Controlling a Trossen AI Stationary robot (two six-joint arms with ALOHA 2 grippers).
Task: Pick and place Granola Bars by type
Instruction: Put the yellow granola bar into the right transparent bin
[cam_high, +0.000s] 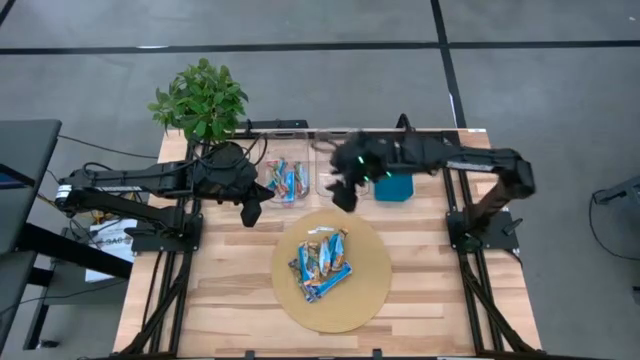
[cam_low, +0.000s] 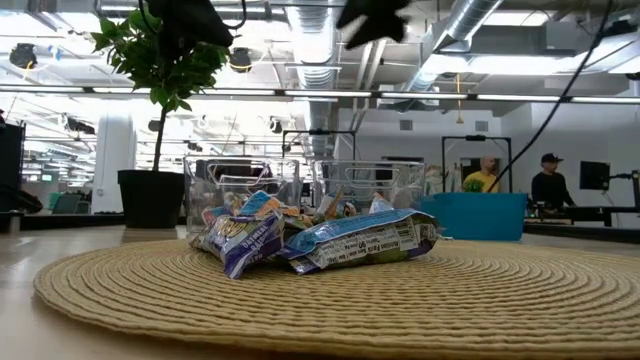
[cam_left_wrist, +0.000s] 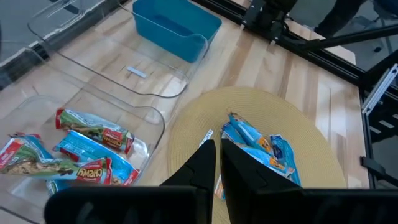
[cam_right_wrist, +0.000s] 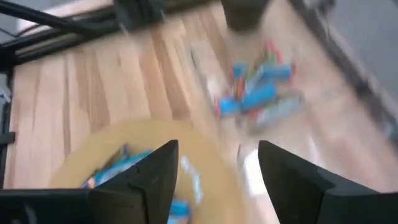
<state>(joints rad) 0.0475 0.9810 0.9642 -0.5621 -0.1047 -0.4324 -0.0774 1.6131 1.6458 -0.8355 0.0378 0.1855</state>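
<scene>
Several blue-wrapped granola bars (cam_high: 323, 262) lie piled on a round woven mat (cam_high: 372, 296); the low view shows the pile (cam_low: 330, 238) resting on the mat. More bars (cam_left_wrist: 81, 152), with red, white and blue wrappers, lie in the left clear bin (cam_high: 284, 181). My left gripper (cam_high: 252, 211) hangs shut and empty, just near of that bin and left of the mat; its fingers (cam_left_wrist: 217, 163) are closed together. My right gripper (cam_high: 344, 192) hovers open and empty above the mat's far edge, beside the right clear bin (cam_high: 330, 160); its fingers (cam_right_wrist: 217, 165) are spread wide.
A teal tray (cam_high: 393, 187) sits right of the two clear bins. The right bin (cam_left_wrist: 124, 68) holds only a small label. A potted plant (cam_high: 200, 100) stands at the far left corner. Arm frames flank the table. People (cam_low: 550, 185) are in the room behind.
</scene>
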